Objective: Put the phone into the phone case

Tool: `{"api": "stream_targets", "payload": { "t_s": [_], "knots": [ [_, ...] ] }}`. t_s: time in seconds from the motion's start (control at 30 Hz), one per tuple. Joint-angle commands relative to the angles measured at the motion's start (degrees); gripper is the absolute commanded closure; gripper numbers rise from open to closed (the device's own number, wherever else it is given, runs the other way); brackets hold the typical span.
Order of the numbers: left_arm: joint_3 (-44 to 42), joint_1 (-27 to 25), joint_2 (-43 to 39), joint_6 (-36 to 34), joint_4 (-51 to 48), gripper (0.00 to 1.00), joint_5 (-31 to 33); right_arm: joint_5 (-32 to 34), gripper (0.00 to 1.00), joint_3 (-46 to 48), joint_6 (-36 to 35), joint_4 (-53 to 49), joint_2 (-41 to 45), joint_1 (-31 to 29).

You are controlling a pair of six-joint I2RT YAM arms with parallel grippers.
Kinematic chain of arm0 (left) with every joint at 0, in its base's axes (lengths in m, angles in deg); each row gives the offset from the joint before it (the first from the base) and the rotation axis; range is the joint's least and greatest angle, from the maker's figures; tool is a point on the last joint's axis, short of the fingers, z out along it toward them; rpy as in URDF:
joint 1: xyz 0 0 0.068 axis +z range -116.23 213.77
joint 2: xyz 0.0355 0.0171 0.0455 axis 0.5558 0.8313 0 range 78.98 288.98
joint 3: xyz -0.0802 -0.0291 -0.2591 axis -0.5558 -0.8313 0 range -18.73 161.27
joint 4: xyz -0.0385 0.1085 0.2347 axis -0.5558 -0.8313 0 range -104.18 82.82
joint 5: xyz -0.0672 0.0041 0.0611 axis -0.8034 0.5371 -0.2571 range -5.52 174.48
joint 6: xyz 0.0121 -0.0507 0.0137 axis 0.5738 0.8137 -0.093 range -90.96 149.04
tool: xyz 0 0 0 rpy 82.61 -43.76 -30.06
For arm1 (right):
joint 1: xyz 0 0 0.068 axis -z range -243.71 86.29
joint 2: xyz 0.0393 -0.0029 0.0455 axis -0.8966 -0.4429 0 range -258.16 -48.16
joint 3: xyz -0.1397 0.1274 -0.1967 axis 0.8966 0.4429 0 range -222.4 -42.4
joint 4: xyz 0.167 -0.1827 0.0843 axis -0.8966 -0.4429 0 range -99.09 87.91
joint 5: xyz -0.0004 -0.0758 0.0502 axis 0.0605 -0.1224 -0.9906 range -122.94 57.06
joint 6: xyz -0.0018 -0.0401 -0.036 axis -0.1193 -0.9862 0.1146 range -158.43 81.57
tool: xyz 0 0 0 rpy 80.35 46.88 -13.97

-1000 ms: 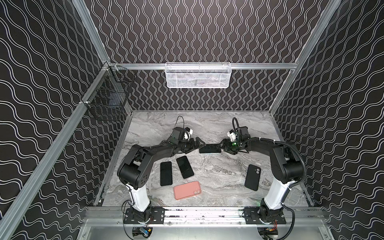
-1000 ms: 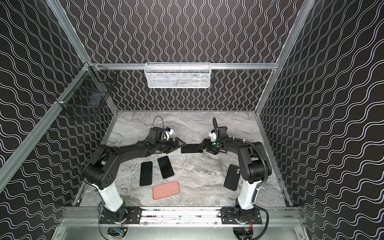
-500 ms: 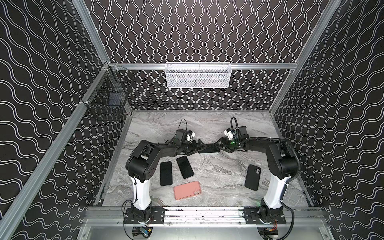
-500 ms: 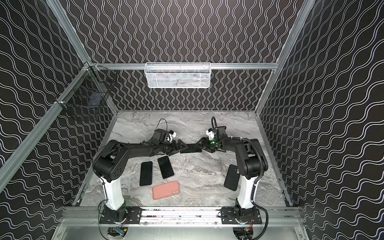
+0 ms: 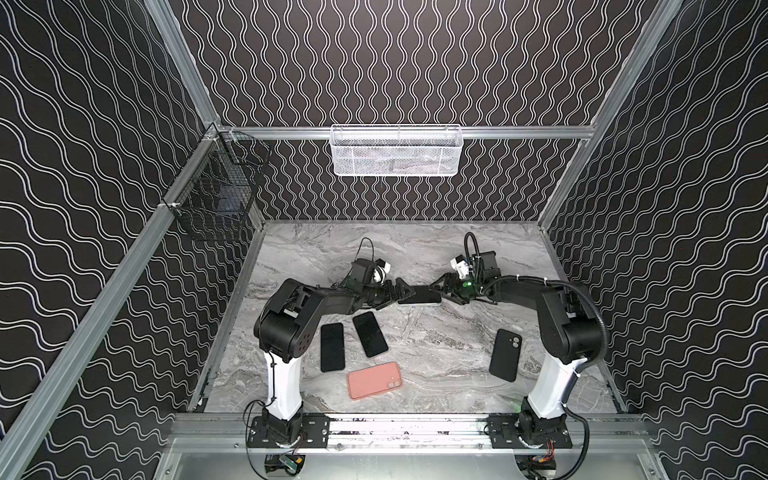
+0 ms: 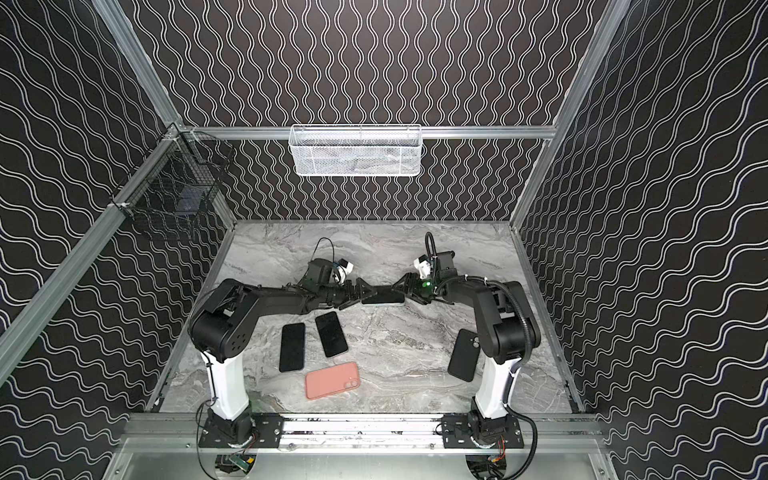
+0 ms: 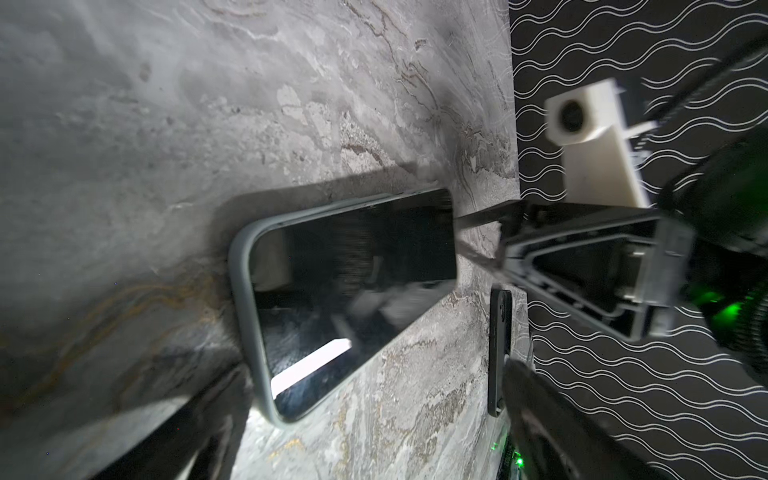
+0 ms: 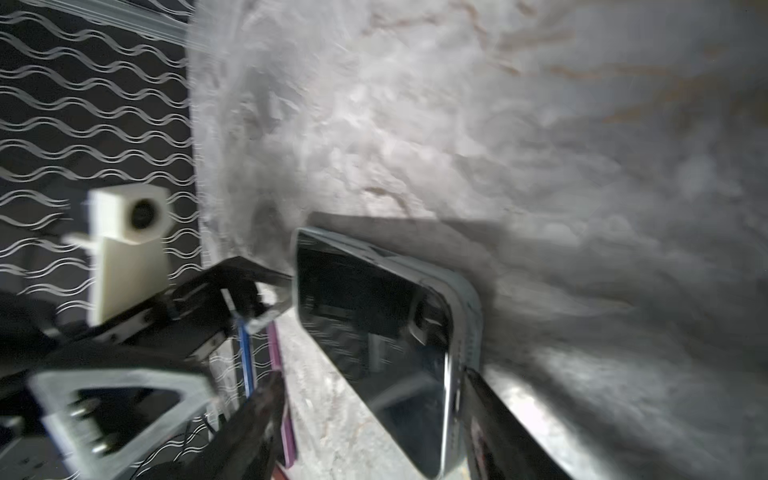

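Since a second ago the left gripper (image 5: 398,294) is advanced to the left end of the black glass-fronted phone (image 5: 419,296), jaws wide and empty. The right gripper (image 5: 441,292) is narrowed slightly, unclamped astride the right end. The phone is unmoved mid-table, screen up in the pale grey rubbery case (image 7: 245,291). Final seating is judged pending. The long axis is laid gripper to gripper across the grey marble table (image 5: 436,353); its top end cannot be told.
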Motion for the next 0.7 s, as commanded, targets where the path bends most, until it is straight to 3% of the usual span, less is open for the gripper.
{"api": "stream_targets", "payload": {
  "t_s": [0.0,0.2,0.53,0.67],
  "knots": [
    [-0.53,-0.48,0.68,1.20,-5.01,0.01,0.88,-6.48,0.34,0.18,1.21,2.74,1.96,-0.41],
    [-0.23,-0.57,0.40,0.86,-5.46,0.02,0.70,-6.51,0.36,0.20,0.13,1.24,3.44,-0.75],
    [-0.21,-0.57,-0.53,1.29,-4.85,0.01,0.61,-7.26,0.50,1.64,0.23,2.98,2.57,-2.42],
    [-0.50,-0.53,-1.32,1.13,-5.18,0.02,1.04,-3.41,0.50,1.47,-0.20,0.71,1.99,-2.57]
  ]
}}
